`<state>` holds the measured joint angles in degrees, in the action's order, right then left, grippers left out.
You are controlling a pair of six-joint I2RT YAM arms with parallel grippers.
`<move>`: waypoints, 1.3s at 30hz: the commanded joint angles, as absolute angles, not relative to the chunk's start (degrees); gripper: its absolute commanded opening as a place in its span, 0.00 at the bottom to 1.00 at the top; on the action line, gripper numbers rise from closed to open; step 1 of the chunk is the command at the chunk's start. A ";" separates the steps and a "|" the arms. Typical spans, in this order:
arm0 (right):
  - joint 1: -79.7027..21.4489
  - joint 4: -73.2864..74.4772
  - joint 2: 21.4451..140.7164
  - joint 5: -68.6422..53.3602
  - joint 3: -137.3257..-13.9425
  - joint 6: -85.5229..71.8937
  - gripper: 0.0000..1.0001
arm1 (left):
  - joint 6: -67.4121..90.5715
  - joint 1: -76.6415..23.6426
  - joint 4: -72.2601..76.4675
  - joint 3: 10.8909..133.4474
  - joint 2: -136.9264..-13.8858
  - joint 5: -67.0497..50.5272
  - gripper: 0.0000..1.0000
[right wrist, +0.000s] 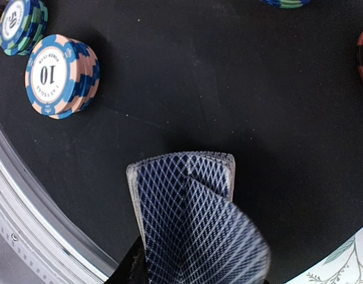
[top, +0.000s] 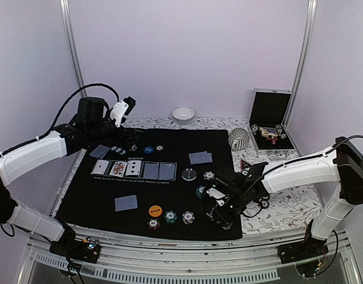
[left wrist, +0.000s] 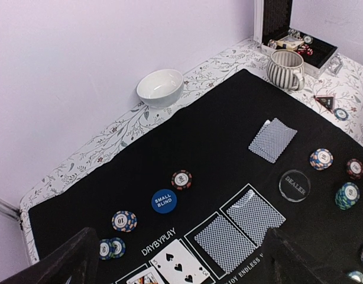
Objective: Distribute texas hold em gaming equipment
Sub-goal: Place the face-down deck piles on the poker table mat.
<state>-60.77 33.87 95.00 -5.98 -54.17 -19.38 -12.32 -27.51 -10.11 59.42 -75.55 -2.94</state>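
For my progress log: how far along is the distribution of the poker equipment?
Done: board cards, three face-down hands and chip stacks lie on the mat. In hand: right gripper holds playing cards. Left: laying those down; the case has chips inside.

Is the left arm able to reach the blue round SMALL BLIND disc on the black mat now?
Probably yes. The left gripper hangs open above that part of the black mat, and the blue round SMALL BLIND disc lies flat there, uncovered and touching nothing else.
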 commanded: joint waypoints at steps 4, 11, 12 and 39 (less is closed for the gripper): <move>-60.49 34.19 97.48 -2.73 -55.58 -20.26 0.45 | -11.95 -26.20 -8.19 58.89 -74.29 -4.70 0.98; -60.47 35.08 98.48 -1.78 -56.83 -19.89 0.58 | -11.90 -25.71 -8.07 58.71 -73.91 -5.21 0.98; -60.47 35.32 98.48 -1.64 -57.08 -19.87 0.62 | -11.97 -25.63 -8.04 58.71 -73.87 -5.34 0.98; -53.89 38.07 76.84 7.53 -72.54 -11.64 0.99 | -8.08 -20.21 -2.84 55.77 -71.60 -4.86 0.98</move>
<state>-59.48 41.76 83.92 2.92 -68.51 -15.38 -10.87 -23.16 -6.92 57.32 -73.23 -5.32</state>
